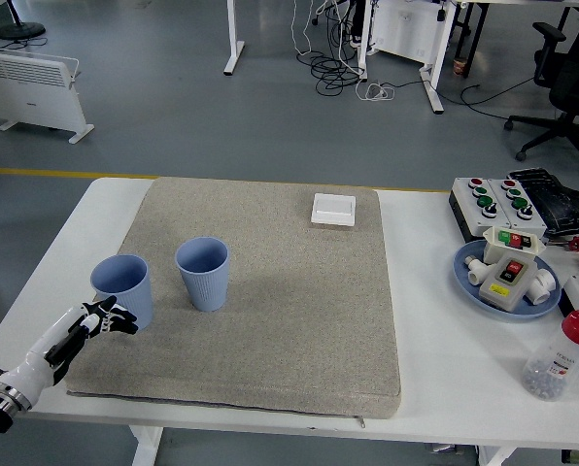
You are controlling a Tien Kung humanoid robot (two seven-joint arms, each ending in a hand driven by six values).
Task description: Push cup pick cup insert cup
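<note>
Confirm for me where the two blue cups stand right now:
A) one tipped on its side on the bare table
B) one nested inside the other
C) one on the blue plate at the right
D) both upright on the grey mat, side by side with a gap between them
D: the left blue cup and the right blue cup both stand upright on the grey mat, apart, with the left hand beside the left one.

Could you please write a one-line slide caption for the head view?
Left hand touches the near blue cup beside a second blue cup on the grey mat.
</note>
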